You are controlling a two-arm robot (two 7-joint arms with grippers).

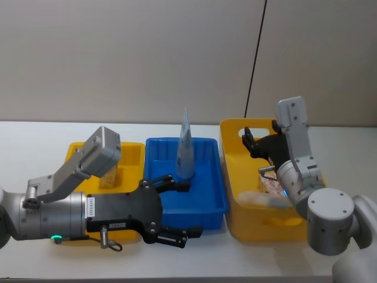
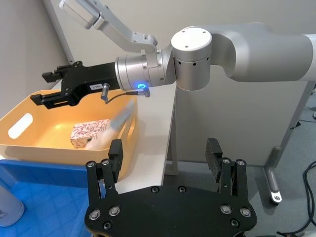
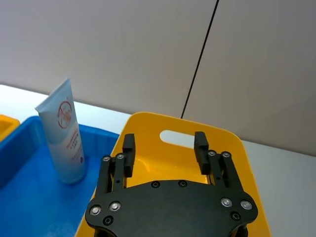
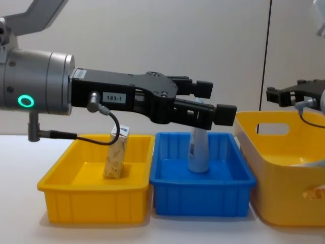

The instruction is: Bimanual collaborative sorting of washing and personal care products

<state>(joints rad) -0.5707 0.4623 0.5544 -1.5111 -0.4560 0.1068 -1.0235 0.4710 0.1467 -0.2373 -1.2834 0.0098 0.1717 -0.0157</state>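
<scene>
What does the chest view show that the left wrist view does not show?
Chest view alone: the small yellow plastic bin holding an upright boxy pack, and the whole pale-blue squeeze tube standing in the blue plastic bin.

Left wrist view alone: a white box with red floral print lying inside the large yellow plastic tub.

Both: that tub, the open left claw and the open right claw above the tub.
</scene>
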